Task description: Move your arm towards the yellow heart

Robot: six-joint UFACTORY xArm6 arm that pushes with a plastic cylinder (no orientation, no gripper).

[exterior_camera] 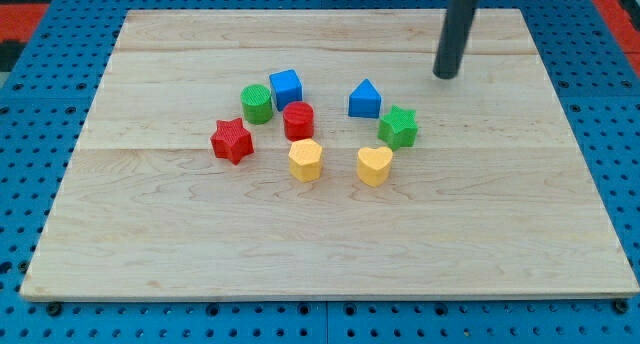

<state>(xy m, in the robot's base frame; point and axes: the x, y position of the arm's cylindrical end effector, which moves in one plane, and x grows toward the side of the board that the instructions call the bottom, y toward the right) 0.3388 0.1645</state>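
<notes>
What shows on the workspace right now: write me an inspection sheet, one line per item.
Surface: wooden board, lying flat.
Job's things: yellow heart, below the green star.
Clutter: yellow block, red star, red cylinder, green cylinder, blue cube, blue block, clustered mid-board.
Grippers: none; my tip sits at the view's upper right, apart from every block.
Cables: nothing seen.
Surroundings: blue pegboard around the board.
</notes>
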